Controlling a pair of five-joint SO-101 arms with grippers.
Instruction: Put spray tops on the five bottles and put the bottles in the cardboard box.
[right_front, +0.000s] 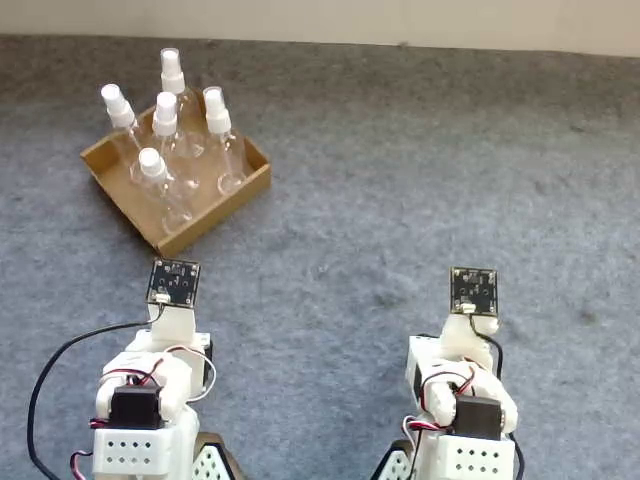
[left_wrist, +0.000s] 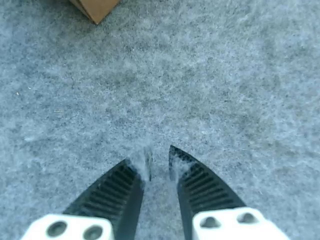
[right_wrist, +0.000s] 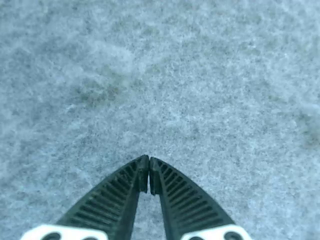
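The cardboard box (right_front: 222, 213) lies at the far left of the grey carpet. Several clear bottles (right_front: 163, 128), each with a white spray top, are inside it, standing upright. One corner of the box (left_wrist: 95, 7) appears in the left wrist view, well ahead of my left gripper (left_wrist: 160, 159). That gripper hangs over bare carpet, its fingers a narrow gap apart with nothing between them. My right gripper (right_wrist: 149, 167) is shut, tips touching, over bare carpet at the near right, and holds nothing.
Both arms (right_front: 150, 400) (right_front: 465, 400) sit folded back at the near edge. Grey carpet (right_front: 420, 170) spreads open across the middle and right. A pale wall strip runs along the far edge.
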